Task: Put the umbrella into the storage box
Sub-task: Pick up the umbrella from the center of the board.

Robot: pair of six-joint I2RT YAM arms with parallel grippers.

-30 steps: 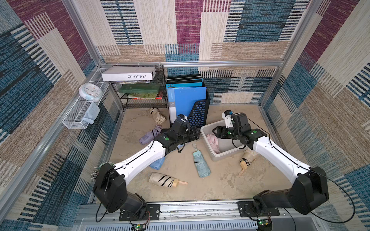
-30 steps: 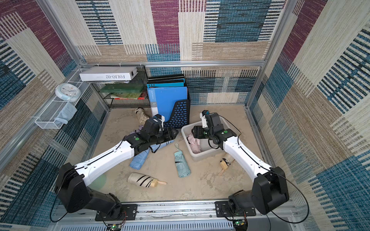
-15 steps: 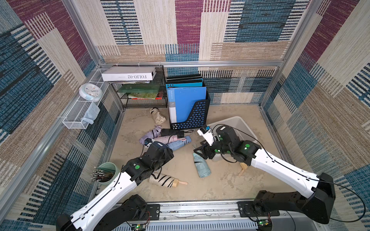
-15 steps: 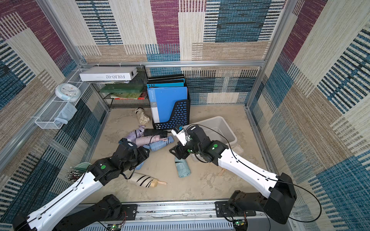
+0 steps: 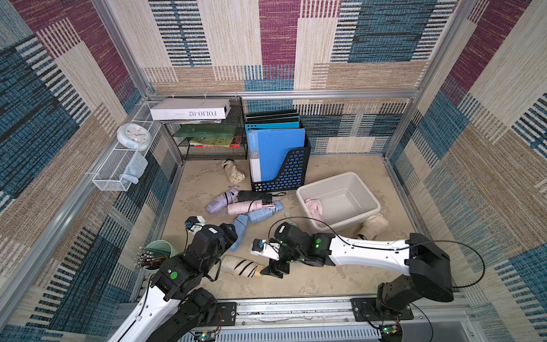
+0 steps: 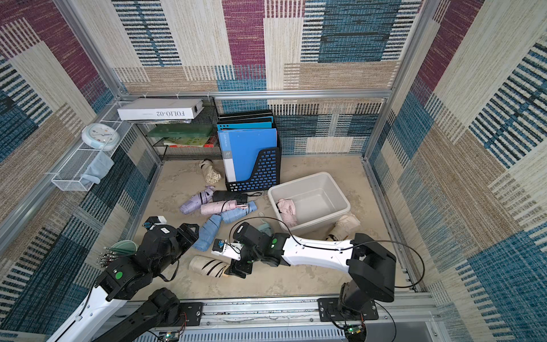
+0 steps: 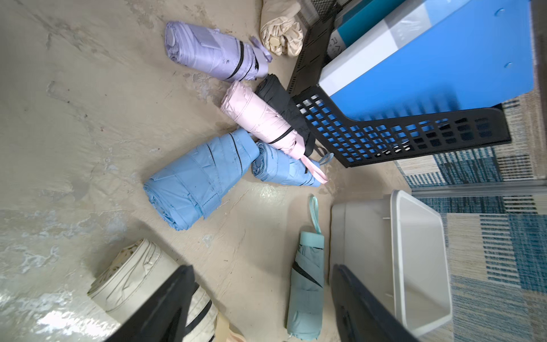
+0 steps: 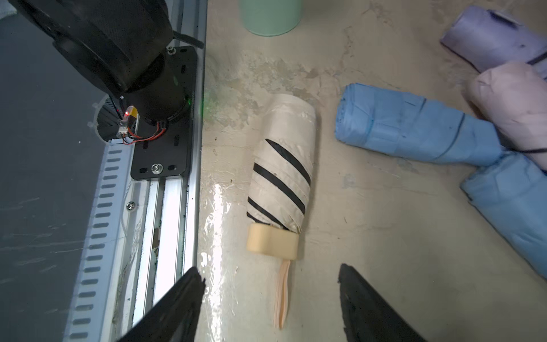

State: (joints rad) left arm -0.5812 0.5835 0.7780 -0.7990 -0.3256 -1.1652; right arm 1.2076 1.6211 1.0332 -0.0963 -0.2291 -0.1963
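The storage box (image 5: 325,182) (image 6: 296,180) stands right of centre with one pink umbrella (image 5: 314,207) lying at its near-left end. A cream umbrella with black stripes (image 5: 239,266) (image 8: 281,165) lies on the floor near the front edge. My right gripper (image 8: 269,268) (image 5: 275,270) hangs open just past its handle, its jaws either side of the strap and touching nothing. My left gripper (image 7: 262,266) is open and empty, raised over the front left. It looks down on a teal umbrella (image 7: 305,284) beside the box wall (image 7: 420,266).
Several folded umbrellas lie in a heap mid-floor: light blue (image 5: 241,228), blue (image 5: 263,211), pink (image 5: 242,207), lavender (image 5: 220,201), black (image 5: 254,197). A black file holder (image 5: 284,174) stands behind them. A green pen cup (image 5: 157,251) stands at the front left. Another cream umbrella (image 5: 371,226) leans against the box.
Both arms have left the box and pulled back to the front. The right gripper came down by the striped umbrella; both jaws opened wider. The pink umbrella stays in the box.
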